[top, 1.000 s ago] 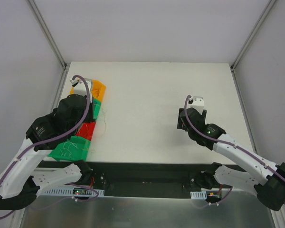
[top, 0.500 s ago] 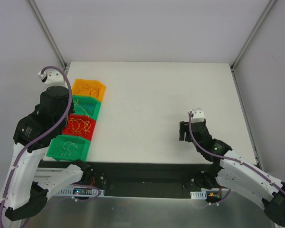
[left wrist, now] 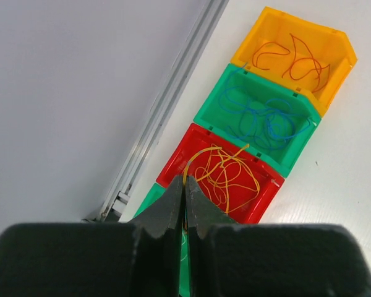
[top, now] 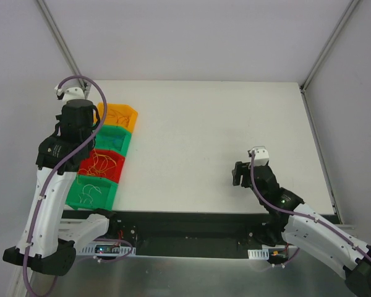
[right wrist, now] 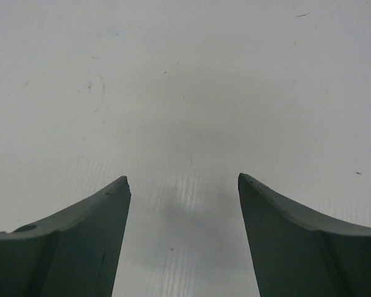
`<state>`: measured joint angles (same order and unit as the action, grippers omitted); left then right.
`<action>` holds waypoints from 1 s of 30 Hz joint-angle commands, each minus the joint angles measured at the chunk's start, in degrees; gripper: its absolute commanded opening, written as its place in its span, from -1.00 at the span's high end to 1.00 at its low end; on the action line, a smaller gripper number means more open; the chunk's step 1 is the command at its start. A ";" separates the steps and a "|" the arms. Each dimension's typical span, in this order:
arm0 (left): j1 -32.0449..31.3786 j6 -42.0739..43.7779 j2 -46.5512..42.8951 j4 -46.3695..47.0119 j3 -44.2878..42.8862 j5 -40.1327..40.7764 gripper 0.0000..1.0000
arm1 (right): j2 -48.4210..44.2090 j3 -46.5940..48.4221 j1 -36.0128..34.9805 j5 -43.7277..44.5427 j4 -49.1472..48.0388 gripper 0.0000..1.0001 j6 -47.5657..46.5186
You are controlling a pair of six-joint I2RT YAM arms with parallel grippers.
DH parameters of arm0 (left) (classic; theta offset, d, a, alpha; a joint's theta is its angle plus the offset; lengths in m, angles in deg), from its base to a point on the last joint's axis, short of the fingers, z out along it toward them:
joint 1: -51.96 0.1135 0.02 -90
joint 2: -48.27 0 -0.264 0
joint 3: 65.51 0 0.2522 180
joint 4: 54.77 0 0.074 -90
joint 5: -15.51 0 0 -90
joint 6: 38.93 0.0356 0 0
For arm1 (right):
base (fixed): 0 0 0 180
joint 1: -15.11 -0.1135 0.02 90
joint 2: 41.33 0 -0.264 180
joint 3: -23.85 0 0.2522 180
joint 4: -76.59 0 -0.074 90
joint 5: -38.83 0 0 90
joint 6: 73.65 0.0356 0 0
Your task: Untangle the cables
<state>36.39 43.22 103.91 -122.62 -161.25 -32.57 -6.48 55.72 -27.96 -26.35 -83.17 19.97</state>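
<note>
the white table filled most of the top view. the left arm reached over its left edge and the right arm lay low near the right front. four bins sat touching in a row along the left edge: an orange bin, a green bin, a red bin and a second green bin nearest the arm bases. the cables lay in these bins as loose thin tangles: reddish in the orange bin, blue in the green one, yellow-orange in the red one, pale in the nearest. the right gripper was spread wide just over bare table, well apart from the bins. the left gripper hung above the red bin with its fingers pressed together, pinching a yellow-orange strand that arched up from that tangle.
</note>
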 commanded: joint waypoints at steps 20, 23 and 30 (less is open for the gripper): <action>6.87 0.39 5.01 6.10 -5.49 -5.17 1.00 | 3.12 0.44 0.97 -0.91 -4.72 -0.46 -0.63; 7.31 -0.31 4.57 7.94 -0.40 -4.30 1.00 | 2.86 0.35 1.06 -1.00 -4.72 -0.46 -0.54; 11.26 -1.98 3.42 13.92 13.75 -4.29 1.00 | 2.24 0.17 1.41 -1.44 -4.72 -0.46 -0.54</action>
<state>44.82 43.65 108.06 -112.61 -152.72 -36.90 -3.40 55.70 -26.98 -27.51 -85.99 19.90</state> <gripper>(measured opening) 0.003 0.731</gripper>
